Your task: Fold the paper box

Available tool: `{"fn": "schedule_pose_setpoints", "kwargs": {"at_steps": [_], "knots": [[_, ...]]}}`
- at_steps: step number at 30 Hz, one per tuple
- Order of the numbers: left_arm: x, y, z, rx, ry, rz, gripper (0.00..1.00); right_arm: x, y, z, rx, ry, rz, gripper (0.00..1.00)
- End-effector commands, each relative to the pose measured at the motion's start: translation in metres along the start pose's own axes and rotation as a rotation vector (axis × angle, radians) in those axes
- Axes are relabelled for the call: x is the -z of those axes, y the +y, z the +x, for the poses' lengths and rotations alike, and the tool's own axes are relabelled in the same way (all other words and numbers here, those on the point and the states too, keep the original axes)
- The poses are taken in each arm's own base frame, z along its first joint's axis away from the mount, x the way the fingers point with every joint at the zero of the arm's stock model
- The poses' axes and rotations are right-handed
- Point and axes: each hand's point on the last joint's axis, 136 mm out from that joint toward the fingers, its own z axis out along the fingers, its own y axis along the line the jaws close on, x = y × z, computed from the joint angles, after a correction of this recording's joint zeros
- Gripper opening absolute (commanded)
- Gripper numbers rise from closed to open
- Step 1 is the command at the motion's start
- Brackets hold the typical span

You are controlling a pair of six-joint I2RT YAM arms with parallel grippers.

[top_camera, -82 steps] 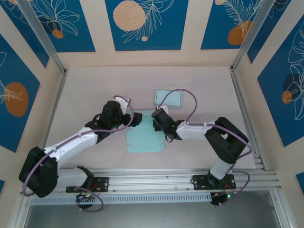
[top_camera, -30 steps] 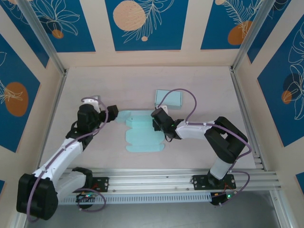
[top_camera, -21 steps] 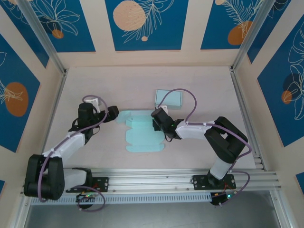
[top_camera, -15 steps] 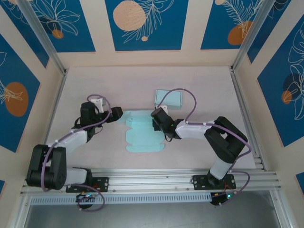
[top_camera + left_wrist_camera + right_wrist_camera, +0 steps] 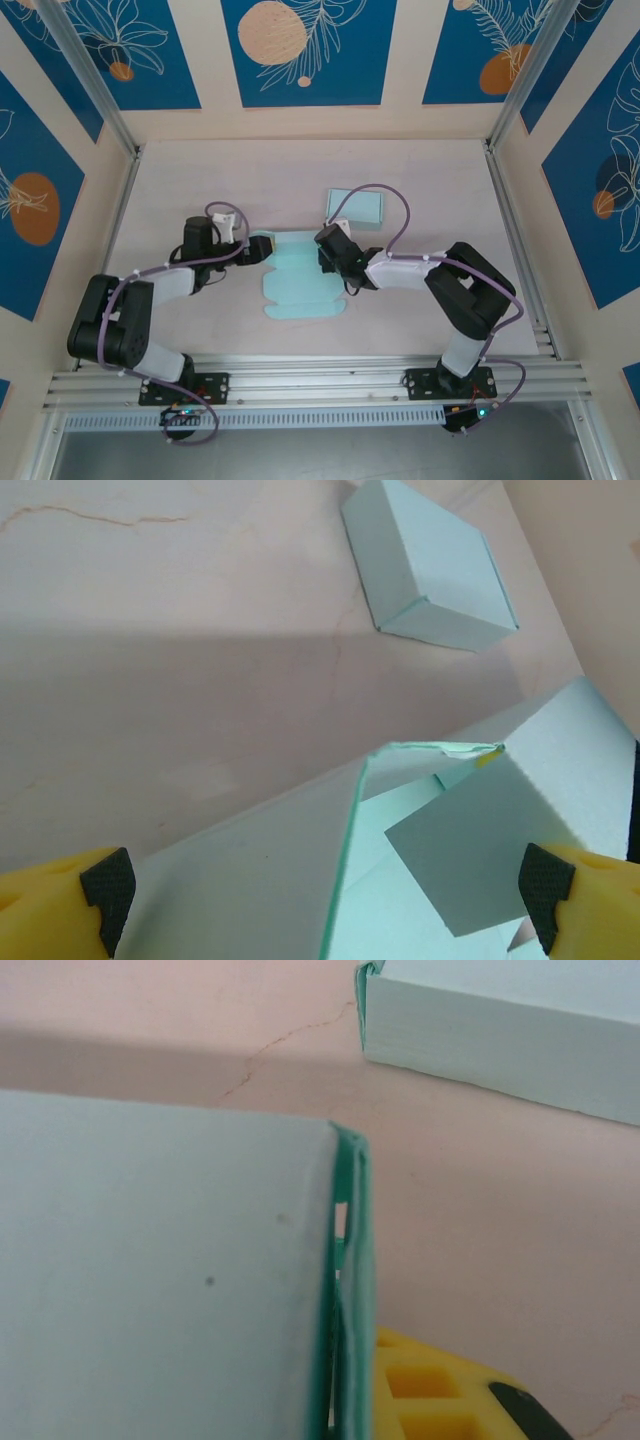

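The paper box (image 5: 300,288) is a teal die-cut blank lying mid-table, part folded. My right gripper (image 5: 327,258) is shut on its doubled-over right wall (image 5: 345,1290), with one yellow finger (image 5: 440,1390) showing beside the paper edge. My left gripper (image 5: 262,247) stands open at the blank's upper left corner. In the left wrist view its yellow fingertips (image 5: 60,900) sit far apart at the bottom corners, and a raised flap (image 5: 250,880) runs between them. I cannot tell whether the left fingers touch the flap.
A finished teal box (image 5: 357,207) sits just behind the blank, also seen as a closed box (image 5: 430,570) and a box side (image 5: 520,1010). Metal frame rails (image 5: 512,230) border the table on both sides and along the near edge.
The left arm has drawn its elbow in and its gripper has slid back to the blank's left flap, jaws still fully open. The right gripper has kept its hold.
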Motion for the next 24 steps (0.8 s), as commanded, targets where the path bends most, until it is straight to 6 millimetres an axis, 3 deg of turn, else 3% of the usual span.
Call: {"fn": "schedule_pose_setpoints", "kwargs": {"at_steps": [1,9,12,16,24], "knots": [[-0.001,-0.033,-0.005,-0.085,0.004,0.091,1.0,-0.005,0.006,0.005,0.006,0.031,-0.011,0.19],[-0.004,-0.056,0.001,-0.086,0.009,0.144,1.0,-0.005,0.007,0.002,0.011,0.032,-0.009,0.19],[-0.002,-0.042,0.002,-0.047,-0.016,0.059,0.99,-0.006,0.006,0.003,0.012,0.04,0.002,0.19],[0.006,-0.019,0.003,-0.019,-0.045,-0.084,0.78,-0.006,0.005,0.005,0.012,0.046,0.007,0.19],[0.011,-0.031,0.009,0.017,-0.047,-0.018,0.74,-0.008,0.006,0.004,0.012,0.051,0.008,0.19]]}}
